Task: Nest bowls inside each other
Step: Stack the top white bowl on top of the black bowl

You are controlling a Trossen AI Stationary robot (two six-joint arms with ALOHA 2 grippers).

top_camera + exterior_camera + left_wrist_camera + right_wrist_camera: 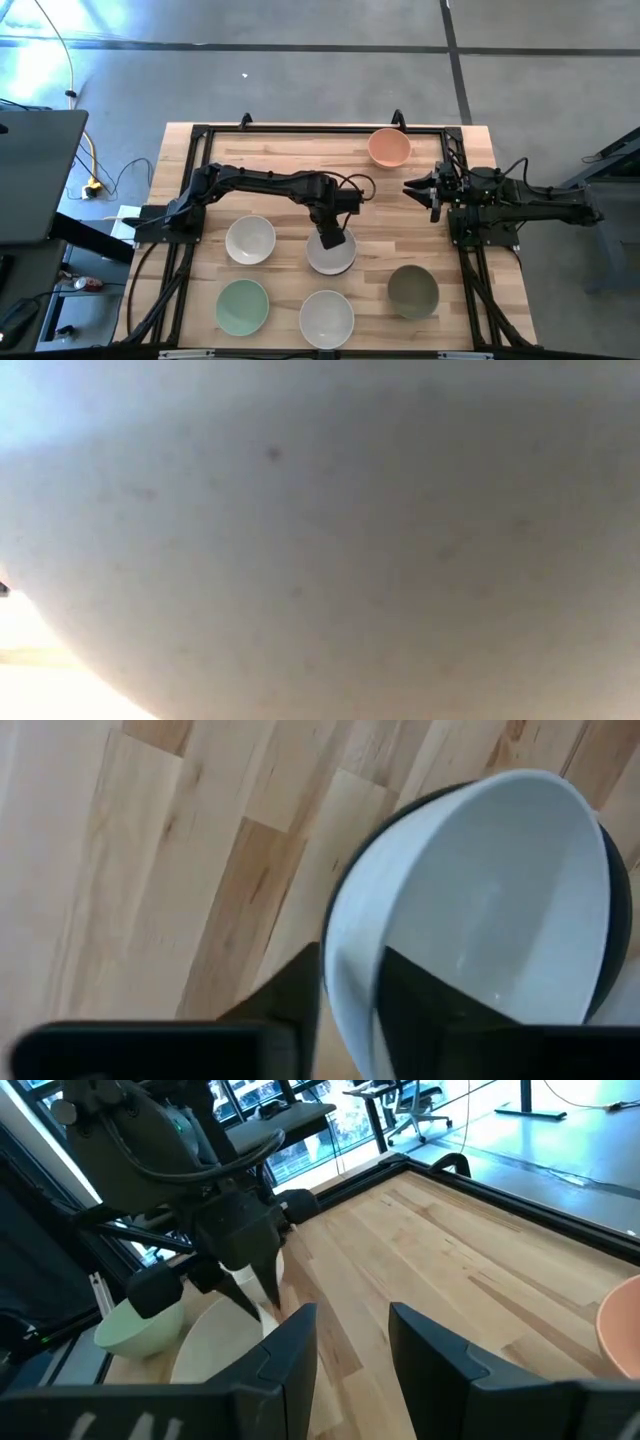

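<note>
on the wooden table (280, 155) the bowls sit spread out. at the near left is the pale mint green bowl (243, 306), and just beyond it, toward the far side, a white bowl (250, 240). the left arm reaches from the left edge toward the middle, and the left gripper (331, 240) hangs over the far-left rim of the middle white bowl (335, 256). in the left wrist view its two dark fingers (290, 995) straddle that bowl's rim (345, 970), one outside the wall and one inside, clamped on it. a thin black edge shows around the white bowl there: it sits inside the black bowl (615, 885), nested. nearer than this pair stands a third white bowl (327, 318) at the near edge, whose side fills the low view. right of it, near the right side, is the olive grey-green bowl (413, 291). the peach-orange bowl (389, 147) stands at the far edge, right of centre. the right gripper (414, 187) waits at the right side of the table, near the peach-orange bowl, pointing left, its fingers apart and holding nothing.
</note>
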